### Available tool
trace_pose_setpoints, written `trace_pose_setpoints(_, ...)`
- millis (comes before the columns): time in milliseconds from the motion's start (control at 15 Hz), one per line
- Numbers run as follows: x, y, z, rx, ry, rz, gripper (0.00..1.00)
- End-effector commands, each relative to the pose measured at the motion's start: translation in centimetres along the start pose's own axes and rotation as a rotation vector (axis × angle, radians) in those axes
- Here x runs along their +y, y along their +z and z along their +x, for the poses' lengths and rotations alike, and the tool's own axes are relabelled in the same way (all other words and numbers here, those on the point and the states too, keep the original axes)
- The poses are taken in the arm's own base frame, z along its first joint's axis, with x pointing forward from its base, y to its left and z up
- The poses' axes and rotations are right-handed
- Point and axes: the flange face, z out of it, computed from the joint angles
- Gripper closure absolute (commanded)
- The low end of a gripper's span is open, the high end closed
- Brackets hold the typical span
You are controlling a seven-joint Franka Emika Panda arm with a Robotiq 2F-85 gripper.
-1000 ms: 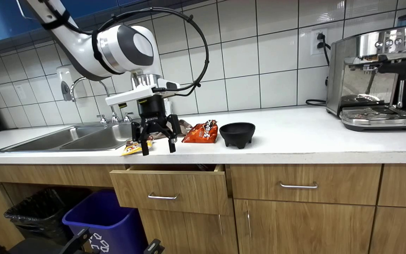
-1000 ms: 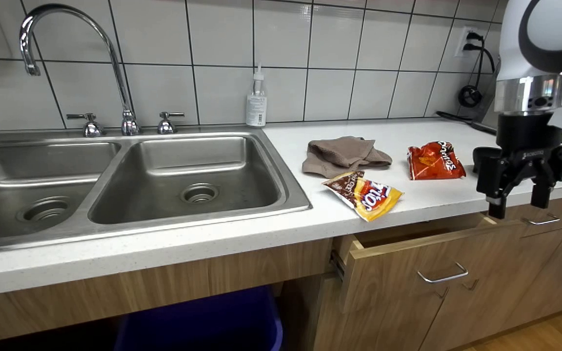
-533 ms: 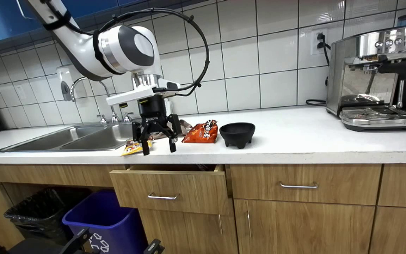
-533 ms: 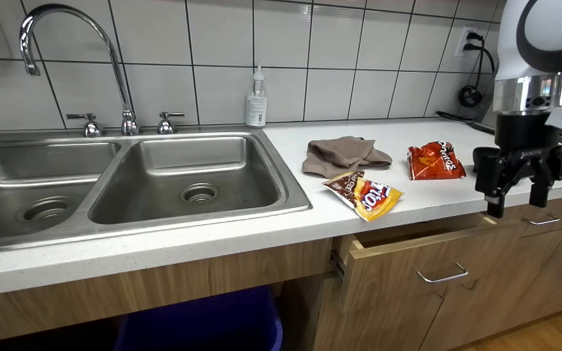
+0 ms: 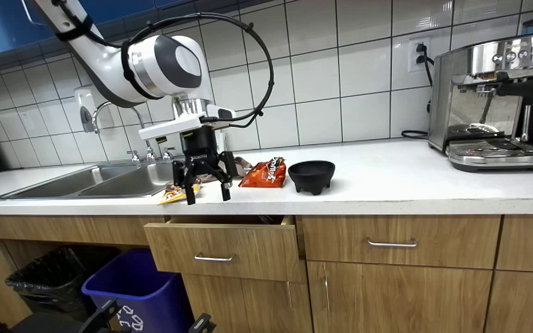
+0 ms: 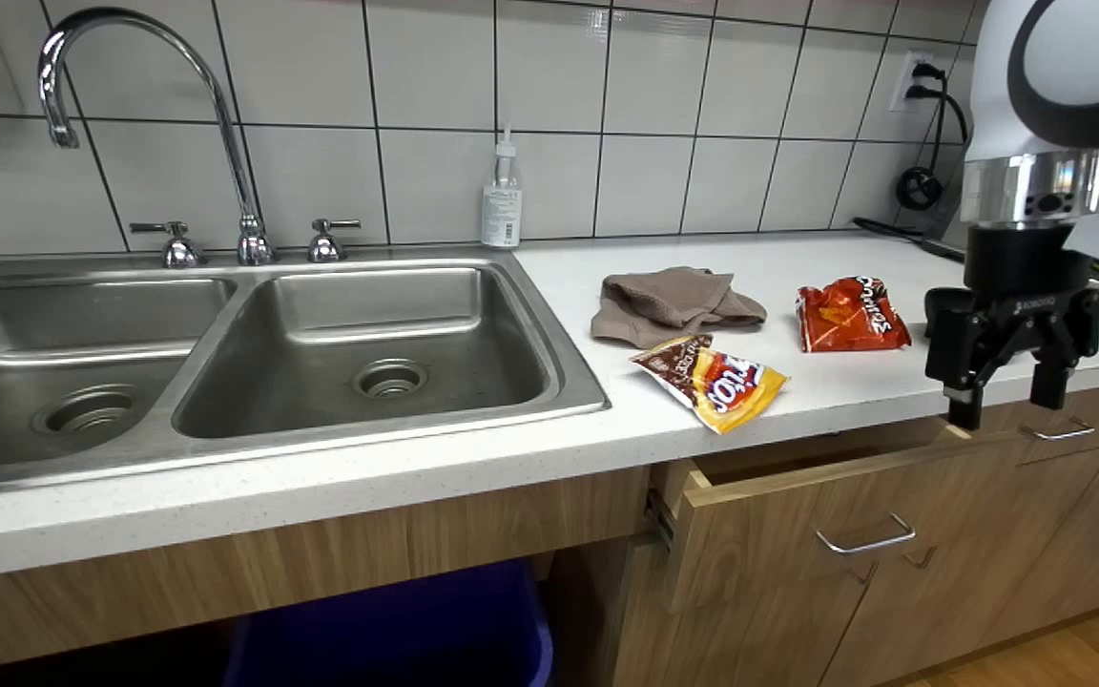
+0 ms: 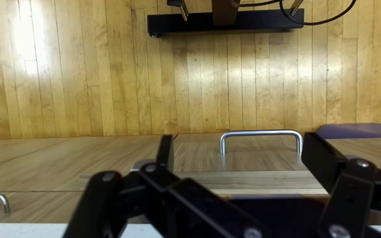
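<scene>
Above a part-open drawer (image 5: pixel 229 241), empty fingers (image 5: pixel 190 194) are hanging wide apart; its rigid handle (image 7: pixel 260 133) is likely offering firm purchase.

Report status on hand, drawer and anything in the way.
Hand open, holding nothing, above drawer. Drawer partly open. Yellow bag on counter, near its edge, probably not in the way.

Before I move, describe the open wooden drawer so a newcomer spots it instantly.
Find the double-basin steel sink set in the white countertop. Below and right of that, in both exterior views, is a wooden drawer with a silver bar handle. It stands pulled out, unlike the shut wooden drawer to its right.
</scene>
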Motion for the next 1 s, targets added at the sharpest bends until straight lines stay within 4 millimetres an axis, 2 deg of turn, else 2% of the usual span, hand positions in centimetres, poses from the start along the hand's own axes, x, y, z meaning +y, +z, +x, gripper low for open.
trace_pose_setpoints(0,-0.9,0.5,0.2,0.043,-0.019,0.014,0.0)
trace_pose_setpoints(933,-2.5,4.2,2.1,0.212,-0.049,0.01,0.0)
